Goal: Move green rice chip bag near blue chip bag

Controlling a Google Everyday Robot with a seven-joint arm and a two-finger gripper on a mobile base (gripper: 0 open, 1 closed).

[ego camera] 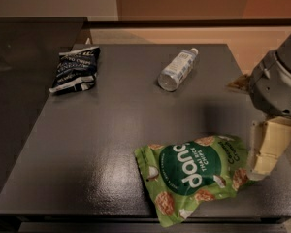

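Rightward, tool beside green bag

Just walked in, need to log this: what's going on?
A one-arm robot's gripper hangs at the right end of the green rice chip bag, which lies near the front edge of the table. Nothing is lifted yet. The blue chip bag sits at the far left corner, with a clear bottle lying on its side at the far middle.

Dark table: green rice chip bag front-right, blue chip bag back-left, bottle back-centre; end effector right edge.
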